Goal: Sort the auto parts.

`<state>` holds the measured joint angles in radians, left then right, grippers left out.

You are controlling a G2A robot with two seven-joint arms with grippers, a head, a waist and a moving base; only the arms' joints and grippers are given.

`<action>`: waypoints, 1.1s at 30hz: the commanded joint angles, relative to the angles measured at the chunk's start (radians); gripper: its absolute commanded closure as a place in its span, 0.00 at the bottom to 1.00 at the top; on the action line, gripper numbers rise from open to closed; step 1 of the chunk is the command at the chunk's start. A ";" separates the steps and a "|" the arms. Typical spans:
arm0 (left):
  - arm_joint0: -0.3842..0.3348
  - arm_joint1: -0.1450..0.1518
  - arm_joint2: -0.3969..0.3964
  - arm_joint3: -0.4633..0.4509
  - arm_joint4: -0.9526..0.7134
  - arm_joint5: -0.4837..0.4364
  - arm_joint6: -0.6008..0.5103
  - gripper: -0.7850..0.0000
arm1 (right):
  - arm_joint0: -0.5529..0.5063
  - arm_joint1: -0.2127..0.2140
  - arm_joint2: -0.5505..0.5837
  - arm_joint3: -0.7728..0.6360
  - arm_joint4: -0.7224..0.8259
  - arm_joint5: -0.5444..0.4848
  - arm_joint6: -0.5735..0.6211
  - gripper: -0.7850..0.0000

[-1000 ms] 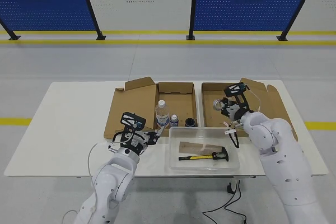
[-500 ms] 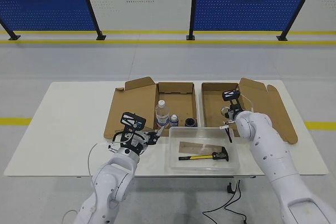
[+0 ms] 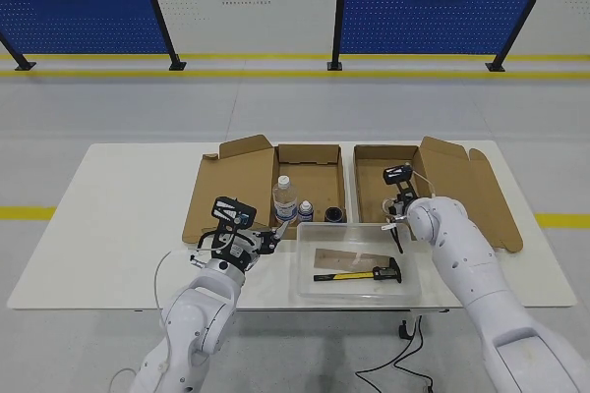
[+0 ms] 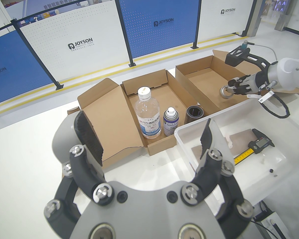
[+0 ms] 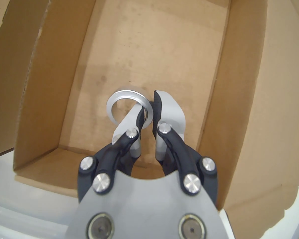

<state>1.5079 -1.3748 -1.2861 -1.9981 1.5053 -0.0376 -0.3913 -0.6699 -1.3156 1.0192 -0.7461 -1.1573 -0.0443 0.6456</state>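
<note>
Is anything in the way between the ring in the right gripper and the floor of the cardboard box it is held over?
Nothing visible. The right gripper grips the metal ring by its rim over the right cardboard box, and the box floor beneath it is bare cardboard.

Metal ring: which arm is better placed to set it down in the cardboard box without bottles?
Right. The right gripper holds the metal ring by its rim over that cardboard box floor; the left gripper is open, empty, beside the other box.
</note>
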 commanded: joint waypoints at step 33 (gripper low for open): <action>0.000 0.000 0.000 0.000 0.000 0.000 0.000 0.00 | -0.423 0.141 0.279 -0.908 -0.145 -0.506 0.418 0.72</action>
<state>1.5079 -1.3748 -1.2861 -1.9981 1.5053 -0.0376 -0.3913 -1.0550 -1.1811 1.2853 -1.6059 -1.3088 -0.5077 1.0340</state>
